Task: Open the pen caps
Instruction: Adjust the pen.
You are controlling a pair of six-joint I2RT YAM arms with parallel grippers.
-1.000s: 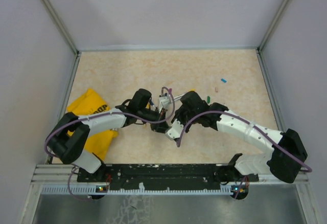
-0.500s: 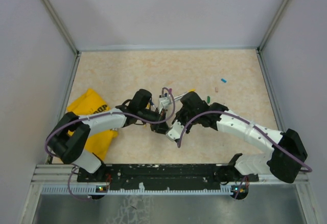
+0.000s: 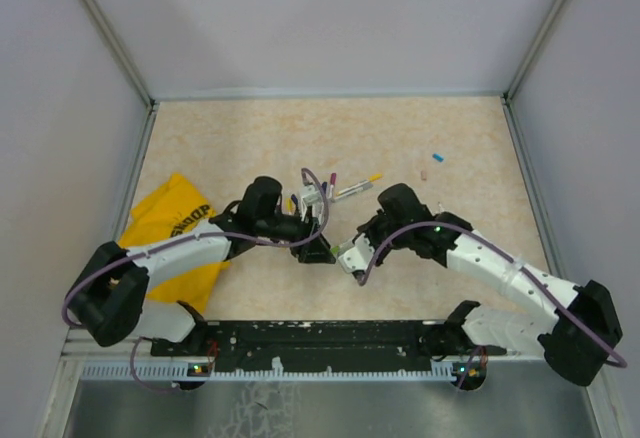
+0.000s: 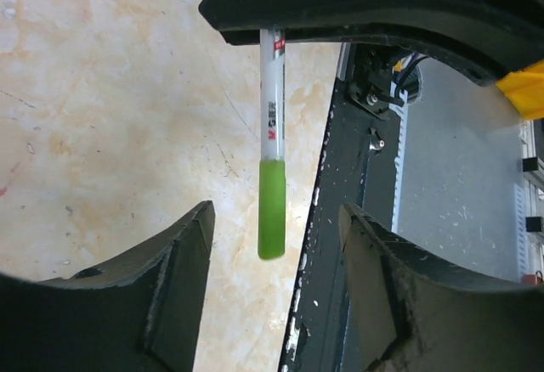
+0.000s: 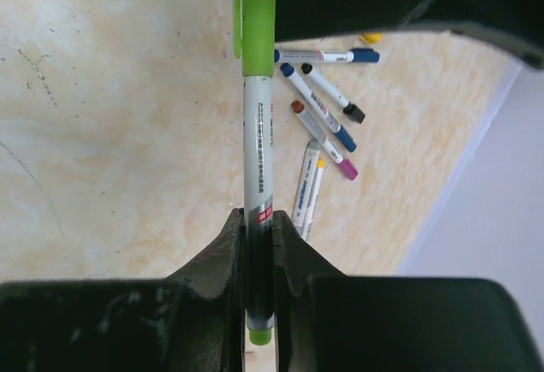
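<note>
Left wrist view first: the left gripper [image 4: 276, 217] has its jaws standing wide apart. A slim marker pen with a white printed barrel [image 4: 271, 92] hangs right in the gap between them. Its lime green cylindrical plastic cap [image 4: 272, 206] is on the end nearest this camera. Neither finger touches it as far as I can see, there's table showing on both sides. The cap is on the pen, not pulled off.

Right wrist view: the right gripper [image 5: 257, 228] is clamped tight on the white barrel of that same pen, down near its tail end, with a bit of green poking out behind the fingers. The pen runs straight away from the camera to the green cap, which reaches up to the black body of the other gripper. Behind it on the beige marbled tabletop [image 5: 102, 117] lies a loose bunch of other marker pens [image 5: 323, 126], with white barrels and blue, black, reddish and pink ends, fanned out close together.

Top external view: the two grippers meet nose to nose around the middle of the table, and the pen bunch is just behind them. A crumpled yellow cloth with black lettering [image 3: 170, 233] sits under the left arm. A tiny blue cap [image 3: 438, 157] lies on its own well off toward the far right. There's a small pinkish bit [image 3: 424, 174] near it, too small to tell what it is.
</note>
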